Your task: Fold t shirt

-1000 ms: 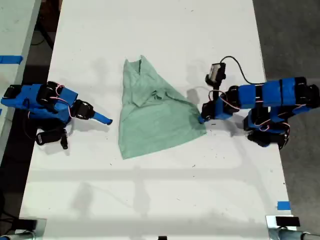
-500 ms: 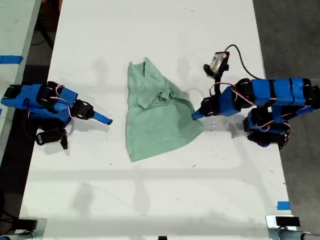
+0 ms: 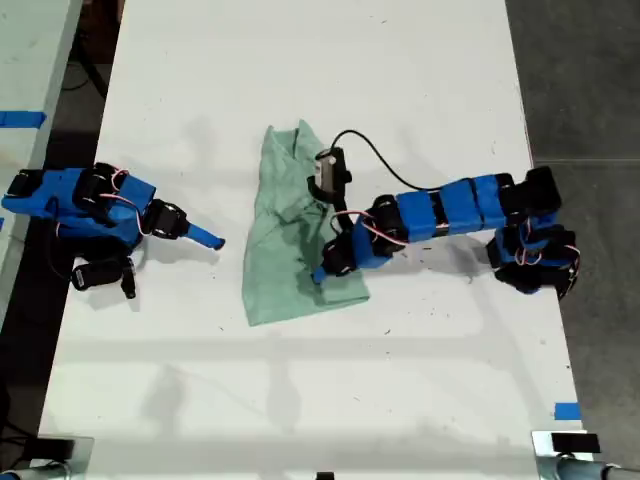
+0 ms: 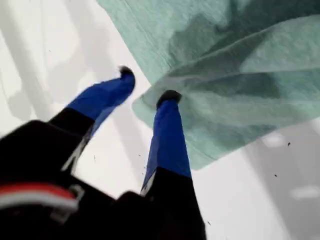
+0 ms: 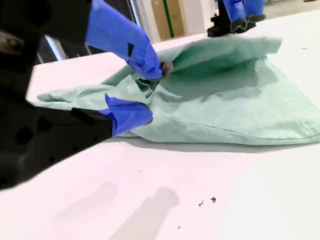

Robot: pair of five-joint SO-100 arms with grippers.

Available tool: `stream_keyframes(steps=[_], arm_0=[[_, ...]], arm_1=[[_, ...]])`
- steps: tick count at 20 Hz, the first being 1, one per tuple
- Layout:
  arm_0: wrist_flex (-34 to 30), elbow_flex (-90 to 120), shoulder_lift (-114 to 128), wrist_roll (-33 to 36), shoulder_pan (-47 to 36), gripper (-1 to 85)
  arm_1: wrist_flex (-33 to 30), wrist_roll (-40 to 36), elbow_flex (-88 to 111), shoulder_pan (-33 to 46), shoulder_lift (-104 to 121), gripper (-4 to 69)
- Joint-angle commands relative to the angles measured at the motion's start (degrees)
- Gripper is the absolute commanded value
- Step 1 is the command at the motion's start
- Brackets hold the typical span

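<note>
**Surface.** White worktop (image 3: 320, 400), matte, running the length of the exterior view. It has scattered small dark specks and soft shadows of the arms. A blue tape tab (image 3: 566, 411) sits at its edge towards the exterior view's right, on the near side.

**Room.** Dark grey floor (image 3: 590, 80) along the exterior view's right. A second pale table (image 3: 25, 60) lies at the exterior view's left, across a dark gap, and carries a strip of blue tape (image 3: 22, 119). The second wrist view shows brown panels with a green stripe (image 5: 170, 20) far behind the worktop.

**T shirt** (image 3: 290, 230). Pale mint green and wrinkled, lying near the middle of the worktop. It is partly folded over itself into a narrow upright shape. A raised fold shows in the wrist views (image 4: 240, 75) (image 5: 225, 100).

**My first gripper** (image 3: 320, 272) (image 4: 147, 85). It is on the arm reaching in from the exterior view's right, stretched across the t shirt. The jaws stand apart. One fingertip (image 4: 170, 97) touches the edge of a fold; the other is over bare worktop just beside the cloth. A black cable (image 3: 385, 165) loops from the arm's camera.

**My second gripper** (image 3: 208, 238) (image 5: 150, 92). It is at the exterior view's left, low over the worktop and pointing at the t shirt. The jaws are apart and hold nothing. The exterior view shows it near the cloth but clear of it.
</note>
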Motion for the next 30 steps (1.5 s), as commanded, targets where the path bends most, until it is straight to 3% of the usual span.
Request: stream_keyframes(steps=[1, 4, 7, 10, 11, 14, 16, 18, 19, 20, 21, 26, 30], arm_0=[[-0.79, 2.37, 0.62, 0.26, 0.0, 10.4], [-0.79, 2.37, 0.62, 0.26, 0.0, 10.4], [-0.79, 2.37, 0.62, 0.26, 0.0, 10.4], [-0.79, 2.37, 0.62, 0.26, 0.0, 10.4], [-0.79, 2.37, 0.62, 0.26, 0.0, 10.4], [-0.79, 2.37, 0.62, 0.26, 0.0, 10.4], [-0.79, 2.37, 0.62, 0.26, 0.0, 10.4], [-0.79, 2.37, 0.62, 0.26, 0.0, 10.4], [-0.79, 2.37, 0.62, 0.35, 0.0, 10.4], [-0.79, 2.37, 0.62, 0.35, 0.0, 10.4], [-0.79, 2.37, 0.62, 0.35, 0.0, 10.4], [-0.79, 2.37, 0.62, 0.35, -0.09, 10.4], [-0.79, 2.37, 0.62, 0.35, -0.09, 10.4]], arm_1=[[4.13, -0.62, -2.9, 0.18, 9.4, 29.3], [8.88, 1.14, 6.42, 2.11, 22.41, 30.2], [7.82, 5.01, 27.69, 4.31, 42.54, 26.2], [-1.67, 9.05, 57.39, 4.22, 66.09, 13.8], [-4.66, 10.72, 66.8, 3.69, 71.54, 2.9], [-13.27, 13.45, 92.46, 2.64, 87.1, 1.2], [-11.69, 13.62, 106.17, 2.72, 104.15, 1.3], [3.16, 16.17, 113.2, 3.6, 124.37, 0.5], [5.27, 16.35, 112.24, 3.96, 122.78, 1.6], [4.83, 12.74, 112.76, 3.78, 123.22, 9.8], [4.22, 8.7, 113.12, 3.78, 123.22, 12.3], [4.13, -16.0, 113.2, 4.57, 123.31, 11.2], [4.13, -21.36, 113.2, 4.39, 123.31, 11.0]])
